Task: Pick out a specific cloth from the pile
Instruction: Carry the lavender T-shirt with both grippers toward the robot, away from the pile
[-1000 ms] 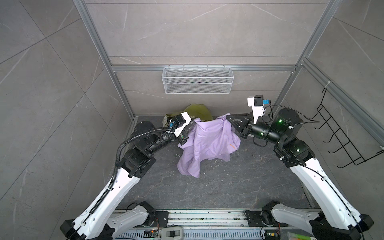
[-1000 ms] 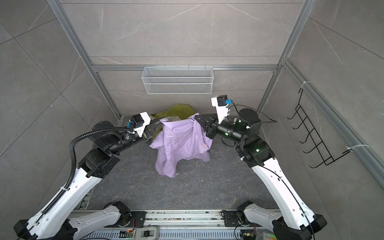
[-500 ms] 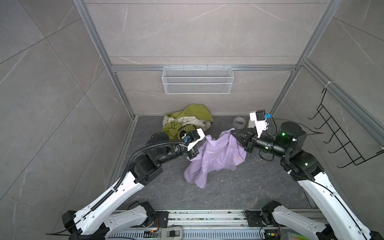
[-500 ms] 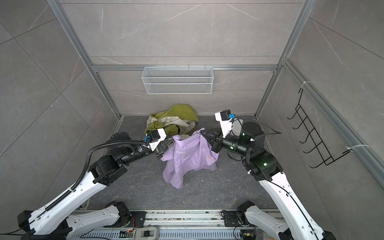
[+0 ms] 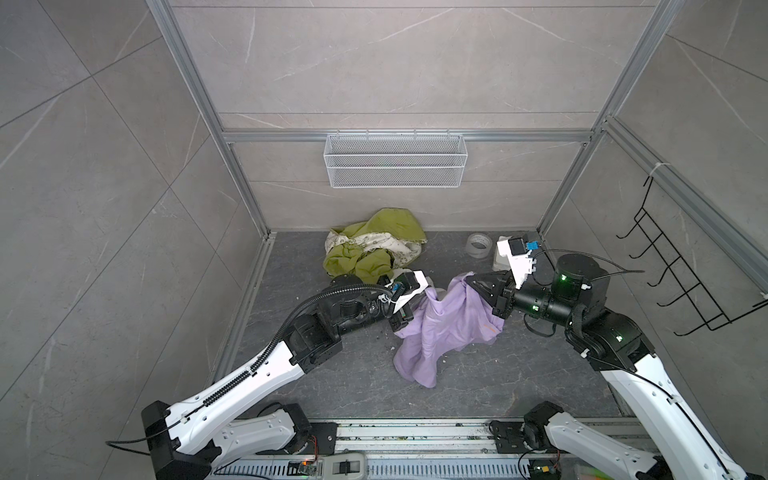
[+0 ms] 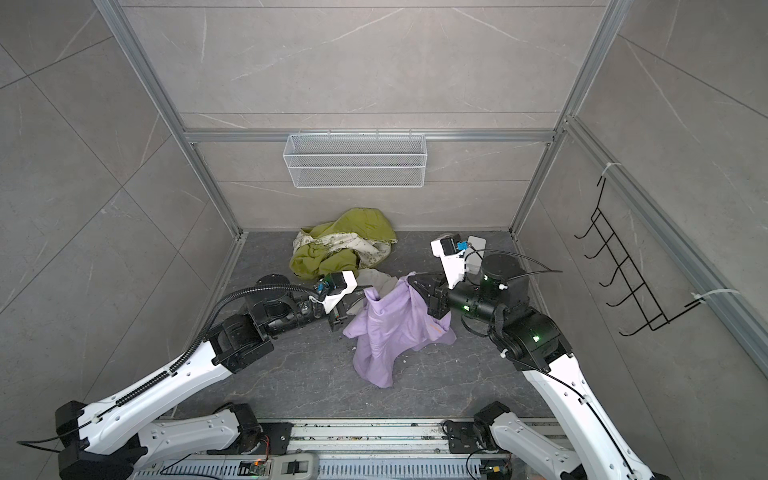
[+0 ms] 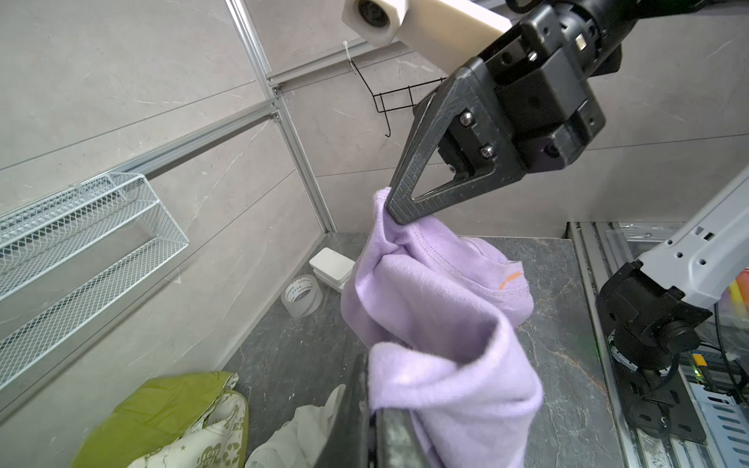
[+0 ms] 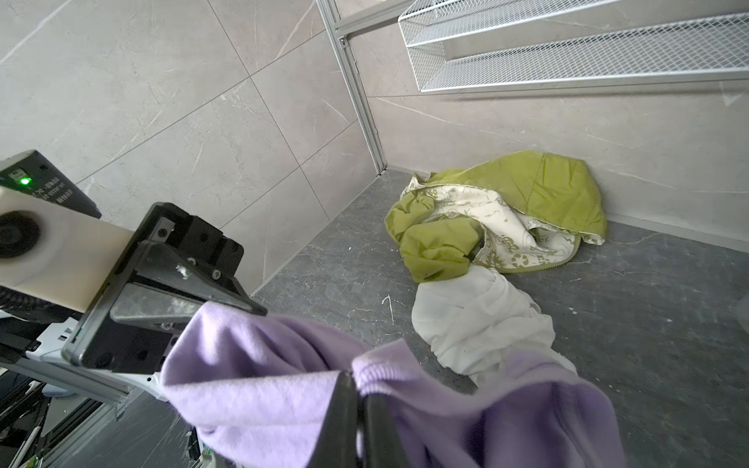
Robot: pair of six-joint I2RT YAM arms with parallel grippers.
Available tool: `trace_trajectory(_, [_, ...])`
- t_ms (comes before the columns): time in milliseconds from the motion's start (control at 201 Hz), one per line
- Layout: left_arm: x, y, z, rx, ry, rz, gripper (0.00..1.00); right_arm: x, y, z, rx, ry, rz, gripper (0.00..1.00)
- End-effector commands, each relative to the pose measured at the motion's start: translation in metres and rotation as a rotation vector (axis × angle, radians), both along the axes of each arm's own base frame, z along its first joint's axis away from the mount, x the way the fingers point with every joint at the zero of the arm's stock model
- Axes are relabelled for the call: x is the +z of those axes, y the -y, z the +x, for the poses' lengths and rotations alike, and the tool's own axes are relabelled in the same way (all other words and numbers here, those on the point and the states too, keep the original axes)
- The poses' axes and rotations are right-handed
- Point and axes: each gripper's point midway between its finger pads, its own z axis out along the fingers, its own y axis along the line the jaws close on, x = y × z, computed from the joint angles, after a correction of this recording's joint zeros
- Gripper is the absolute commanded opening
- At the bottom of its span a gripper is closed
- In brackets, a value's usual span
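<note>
Lilac cloth (image 5: pixel 446 328) now lower, nearer the rail

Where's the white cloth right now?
In a top view, the crumpled white cloth lies on the floor mid-scene, between the olive-green floral cloth and the held lilac garment.

Readable text: sparse.

Cream floral-printed lining of olive-green cloth (image 8: pixel 523 227), in heap beside white cloth (image 8: pixel 478 324): printed letters, fragment "CE" legible near zipper edge in right wrist view; fragment "E" in left wrist view (image 7: pixel 227 425); rest of print too small or folded.

Black module with green LED (image 8: pixel 36 182): white label lines, blurred, unreadable.

Translucent grey tape roll (image 7: pixel 302 293), near heap: faint inner print, illegible.

Small orange mark on lilac soft fabric garment (image 7: pixel 508 280): not text.
</note>
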Motion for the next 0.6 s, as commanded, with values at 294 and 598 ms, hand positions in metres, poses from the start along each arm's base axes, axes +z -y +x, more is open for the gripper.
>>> trace_trajectory(294, [-0.02,-0.056,-0.003,0.194,-0.073,-0.057,0.0,-0.055,-0.014,0.001,0.058,-0.167,-0.026,0.0])
trace_trajectory(598, [-0.068,-0.09,-0.007,0.306,-0.201,-0.044,0.0,-0.107,-0.011,-0.001,0.024,-0.282,-0.045,0.0])
